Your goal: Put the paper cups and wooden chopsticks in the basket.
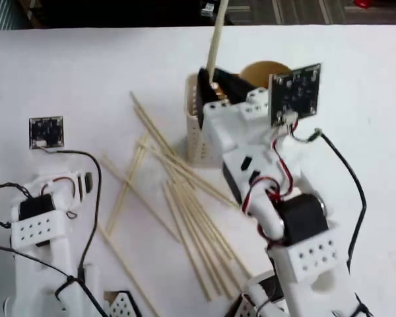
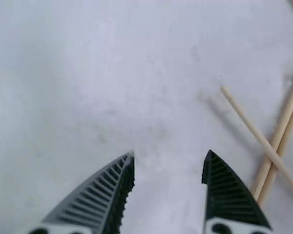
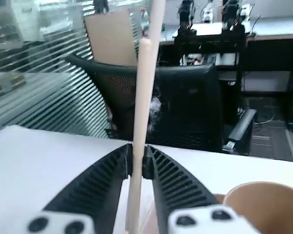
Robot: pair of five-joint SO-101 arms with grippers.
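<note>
We see the left arm (image 1: 36, 228) folded back low, its left pincer (image 2: 168, 156) aimed down at the table (image 2: 88, 73), jaws wide apart. Chopsticks (image 2: 278, 141) lie flat just beside one finger, fanned toward the basket (image 1: 195, 135). The right arm (image 1: 297, 224) stretches forward over that basket. The right pincer (image 3: 137, 152) clamps two chopsticks (image 3: 145, 87), which stand nearly upright, their long axes vertical, rising high above the fingertips. A cup (image 3: 261, 204) sits just beside this pincer.
</note>
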